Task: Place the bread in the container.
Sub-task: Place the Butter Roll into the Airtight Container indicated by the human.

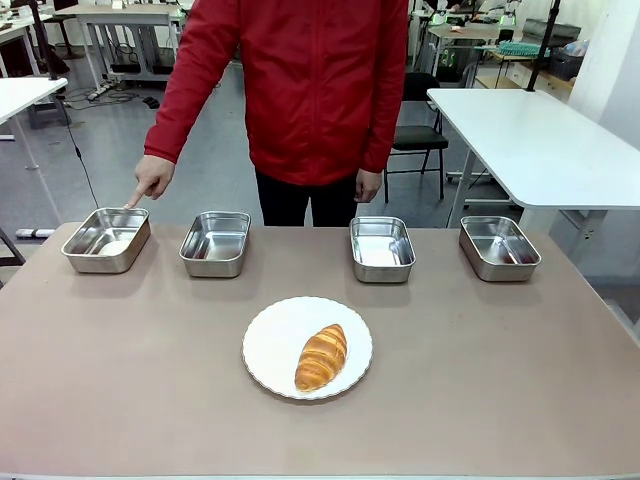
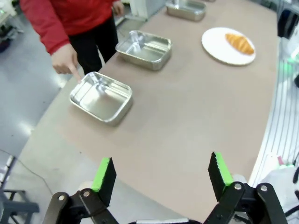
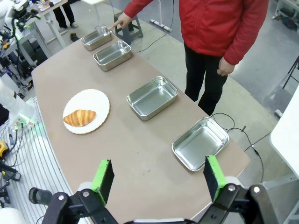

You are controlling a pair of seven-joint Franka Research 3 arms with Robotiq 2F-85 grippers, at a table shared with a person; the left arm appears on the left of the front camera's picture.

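Left gripper (image 2: 161,163): released, fingers spread wide, nothing between the green pads, held high over the near edge of the counter (image 2: 187,116). Just ahead and left of it sits the container (image 2: 100,97), empty, square on the counter. A second pan (image 2: 143,49) lies farther ahead. The bread (image 2: 239,43) is well ahead and right of this gripper, lying flat on a round white plate (image 2: 215,44).

Right gripper (image 3: 158,164): also released, wide open, empty, up above the counter edge. A fourth pan (image 3: 200,142) is nearest, ahead and right. A third pan (image 3: 152,97) is beyond that. Plate and bread are ahead and left, well apart from the pads.

Far side: a person (image 1: 300,80) in a red jacket stands at the counter. One hand (image 1: 152,178) has its index finger down at the container's far rim; contact cannot be told. The other hand (image 1: 368,185) hangs at the side.

The counter is grey-brown matte, with four pans in a row along its far edge and the plate nearer the middle. The room has a grey floor, white tables (image 1: 540,140) behind and a black chair (image 1: 418,135).
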